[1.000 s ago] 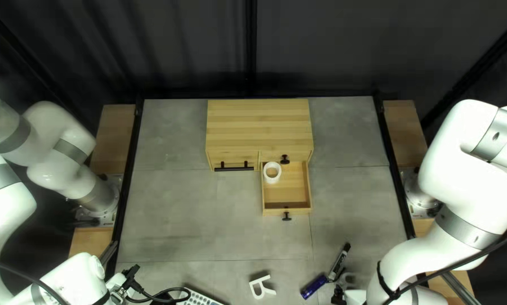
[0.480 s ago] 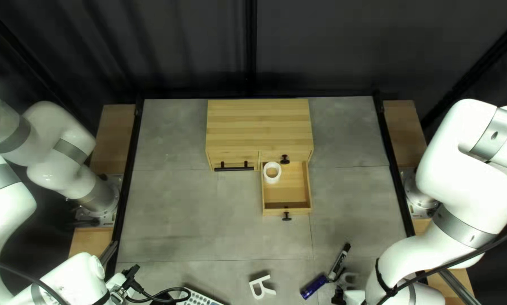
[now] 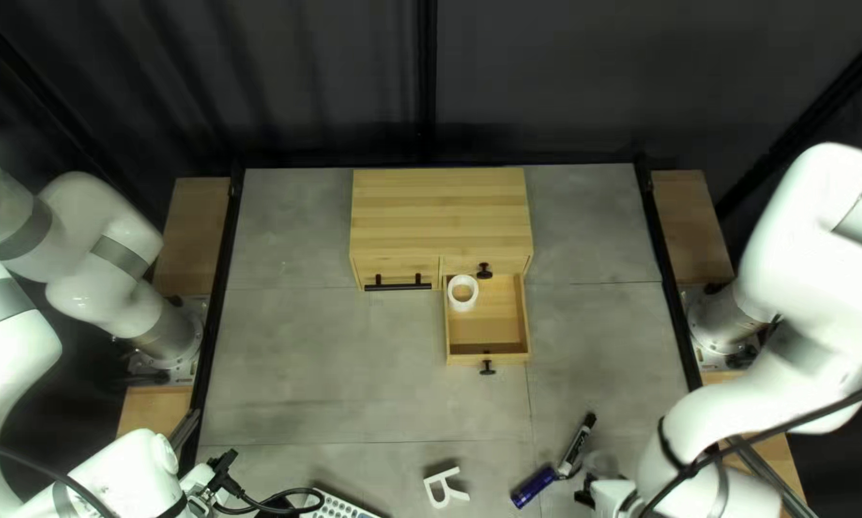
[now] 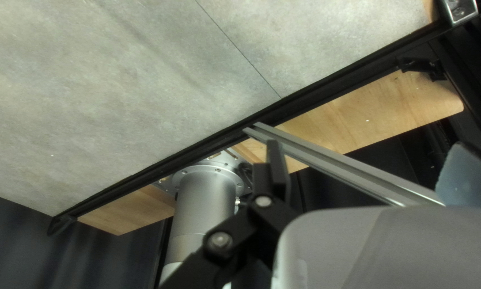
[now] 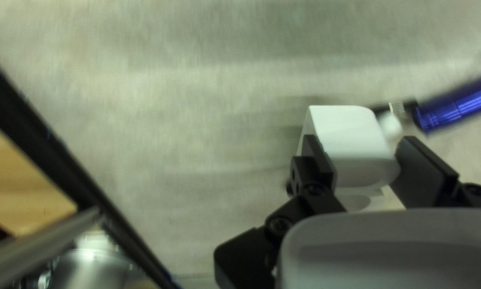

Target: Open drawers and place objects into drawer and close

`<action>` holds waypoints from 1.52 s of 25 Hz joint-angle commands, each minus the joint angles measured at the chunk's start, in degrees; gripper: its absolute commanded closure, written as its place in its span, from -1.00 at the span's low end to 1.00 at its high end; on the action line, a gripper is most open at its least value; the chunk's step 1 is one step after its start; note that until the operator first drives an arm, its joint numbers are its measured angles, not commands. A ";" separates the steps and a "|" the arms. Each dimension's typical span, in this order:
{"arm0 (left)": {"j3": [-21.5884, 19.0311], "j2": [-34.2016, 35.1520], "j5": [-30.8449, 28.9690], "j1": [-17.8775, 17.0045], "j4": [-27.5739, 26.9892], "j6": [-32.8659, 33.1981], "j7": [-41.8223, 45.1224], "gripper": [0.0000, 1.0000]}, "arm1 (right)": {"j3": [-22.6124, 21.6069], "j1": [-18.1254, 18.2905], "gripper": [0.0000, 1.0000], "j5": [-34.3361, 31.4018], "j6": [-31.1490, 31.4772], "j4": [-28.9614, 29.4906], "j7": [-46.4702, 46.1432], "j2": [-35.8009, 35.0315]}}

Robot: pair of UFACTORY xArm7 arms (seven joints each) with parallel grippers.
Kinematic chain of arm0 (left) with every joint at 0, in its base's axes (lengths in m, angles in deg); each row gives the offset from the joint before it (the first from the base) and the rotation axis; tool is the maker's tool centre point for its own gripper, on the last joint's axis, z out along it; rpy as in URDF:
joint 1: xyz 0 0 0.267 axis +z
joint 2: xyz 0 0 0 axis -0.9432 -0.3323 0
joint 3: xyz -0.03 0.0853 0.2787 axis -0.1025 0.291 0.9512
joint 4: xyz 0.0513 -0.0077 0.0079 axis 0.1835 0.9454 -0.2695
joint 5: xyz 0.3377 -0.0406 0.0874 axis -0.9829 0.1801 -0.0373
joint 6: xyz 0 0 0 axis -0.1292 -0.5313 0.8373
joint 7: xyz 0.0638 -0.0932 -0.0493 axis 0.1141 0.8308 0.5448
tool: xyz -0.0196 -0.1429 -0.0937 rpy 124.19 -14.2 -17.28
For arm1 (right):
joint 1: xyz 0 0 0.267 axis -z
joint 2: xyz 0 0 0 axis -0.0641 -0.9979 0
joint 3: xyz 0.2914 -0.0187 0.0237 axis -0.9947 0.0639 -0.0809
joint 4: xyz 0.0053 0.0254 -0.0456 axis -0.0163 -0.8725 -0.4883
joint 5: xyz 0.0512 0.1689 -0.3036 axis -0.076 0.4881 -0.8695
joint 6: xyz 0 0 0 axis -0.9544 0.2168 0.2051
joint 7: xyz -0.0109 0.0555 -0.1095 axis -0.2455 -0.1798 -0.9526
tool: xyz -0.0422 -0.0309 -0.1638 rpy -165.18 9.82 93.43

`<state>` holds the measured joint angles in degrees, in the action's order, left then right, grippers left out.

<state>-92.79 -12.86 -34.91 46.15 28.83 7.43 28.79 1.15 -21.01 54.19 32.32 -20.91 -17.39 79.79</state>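
In the top left view the wooden cabinet (image 3: 440, 216) has its lower right drawer (image 3: 488, 358) pulled out, holding a white ring (image 3: 462, 294) at its back left corner. The front with the long black handle (image 3: 398, 285) is closed. My right gripper (image 3: 592, 494) is low at the near edge. In the right wrist view both fingers of my right gripper (image 5: 368, 160) press a white rounded block (image 5: 347, 128) from two sides. My left gripper (image 3: 222, 468) waits at the near left; in the left wrist view my left gripper (image 4: 366, 171) shows one finger spread wide, the other hidden.
A blue cylinder (image 3: 533, 486) and a black-capped marker (image 3: 577, 444) lie beside my right gripper. A white letter R (image 3: 446, 487) lies left of them, and a white perforated object (image 3: 340, 506) sits at the near edge. Black rails (image 3: 671, 278) border the table.
The right arm has shifted a little to the right at the near edge, the white block moving with its gripper. The left arm, drawer and ring are unmoved.
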 commanded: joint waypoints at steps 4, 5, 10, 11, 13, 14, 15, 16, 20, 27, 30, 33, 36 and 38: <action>0.00 0.00 0.00 0.00 0.00 0.00 0.00 -1.00 | 5.00 5.27 0.96 -4.86 -0.58 -3.02 -9.90 5.34; 0.00 0.00 0.00 0.00 0.00 0.00 0.00 -1.00 | 5.64 5.96 0.96 -5.75 -1.42 -3.34 -11.07 5.46; 0.00 0.00 0.00 0.00 0.00 0.00 0.00 -1.00 | 8.29 8.66 0.96 -9.16 -5.30 -4.49 -16.08 4.98; 0.00 0.00 0.00 0.00 0.00 0.00 0.00 -1.00 | 8.75 9.15 0.96 -9.60 -5.89 -4.42 -16.91 4.68; 0.00 0.00 0.00 0.00 0.00 0.00 0.00 -1.00 | 10.02 10.50 0.96 -10.93 -7.70 -3.67 -19.17 3.08; 0.00 0.00 0.00 0.00 0.00 0.00 0.00 -1.00 | 10.45 10.94 0.95 -11.38 -8.43 -3.28 -19.93 2.29; 0.00 0.00 0.00 0.00 0.00 0.00 0.00 -1.00 | 10.74 11.28 0.96 -11.70 -9.03 -3.04 -20.50 1.68; 0.00 0.00 0.00 0.00 0.00 0.00 0.00 -1.00 | 11.01 11.55 0.95 -11.99 -9.57 -2.90 -20.90 1.18; 0.00 0.00 0.00 0.00 0.00 0.00 0.00 -1.00 | 12.51 13.26 0.96 -13.52 -13.01 -3.48 -22.74 -0.46; 0.00 0.00 0.00 0.00 0.00 0.00 0.00 -1.00 | 13.86 14.80 0.97 -14.60 -16.15 -3.62 -24.20 -2.73; 0.00 0.00 0.00 0.00 0.00 0.00 0.00 -1.00 | 14.16 15.12 0.96 -14.72 -17.17 -4.05 -24.02 -3.62; 0.00 0.00 0.00 0.00 0.00 0.00 0.00 -1.00 | 14.47 15.49 0.97 -14.67 -17.76 -4.56 -24.01 -3.98; 0.00 0.00 0.00 0.00 0.00 0.00 0.00 -1.00 | 14.75 15.82 0.96 -14.68 -18.19 -4.97 -24.03 -4.09; 0.00 0.00 0.00 0.00 0.00 0.00 0.00 -1.00 | 14.97 16.03 0.97 -14.83 -18.51 -4.94 -24.01 -4.52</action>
<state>-92.79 -12.86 -34.91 46.15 28.83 7.44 28.79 15.92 -5.17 39.48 14.09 -25.82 -41.42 75.62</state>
